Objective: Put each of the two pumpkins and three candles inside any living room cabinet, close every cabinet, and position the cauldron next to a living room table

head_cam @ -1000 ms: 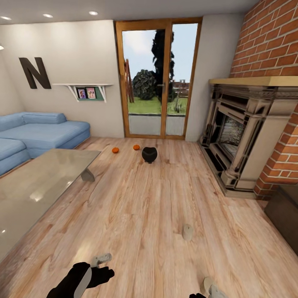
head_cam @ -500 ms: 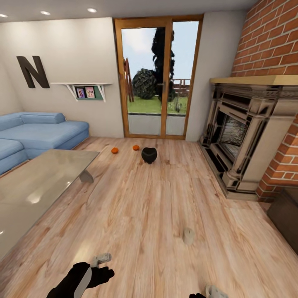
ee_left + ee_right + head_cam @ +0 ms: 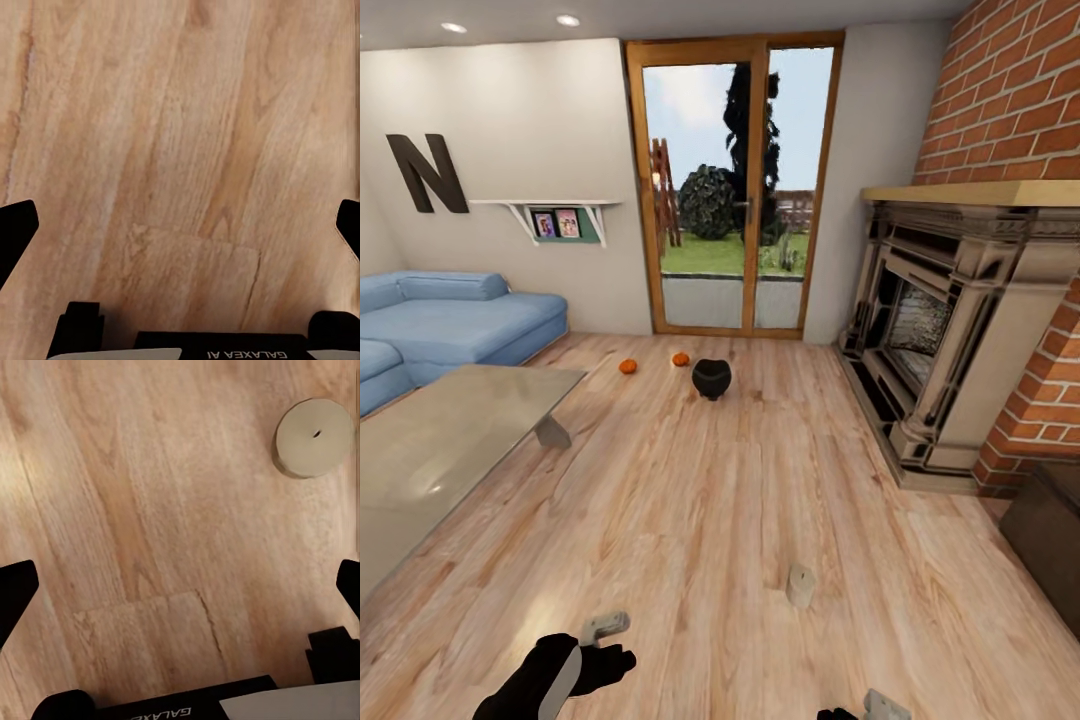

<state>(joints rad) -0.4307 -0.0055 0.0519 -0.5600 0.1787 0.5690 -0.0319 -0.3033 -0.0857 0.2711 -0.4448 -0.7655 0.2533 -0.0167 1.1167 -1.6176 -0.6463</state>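
**A:** What does the living room show, biggest first?

**B:** The table [image 3: 430, 450], a low slab with a glossy grey top that mirrors the ceiling lights, lies ahead and to the left of the left gripper [image 3: 180, 225]; the picture edge cuts off its near end. The cabinet [image 3: 1050, 545], dark brown, sits ahead and to the right of the right gripper [image 3: 180, 585], with only a corner visible.

**A:** And the smaller items?

**B:** The cauldron [image 3: 711, 378], squat and black with a wide mouth, stands on the wooden floor [image 3: 690, 520] far ahead of both grippers, near the glass door [image 3: 730, 190]. Two orange pumpkins [image 3: 627, 367] [image 3: 680, 359] sit just to its left, too small to show detail. One beige candle [image 3: 800, 585] stands upright a short way ahead of the right gripper; the right wrist view shows a pale round candle top [image 3: 313, 437] with a dark wick dot, beyond the fingertips and off to one side.

**A:** The grippers themselves?

**B:** Both are spread wide with nothing between the black fingers [image 3: 16, 232], over bare floorboards. In the head view the right one is mostly cut off at the lower edge.
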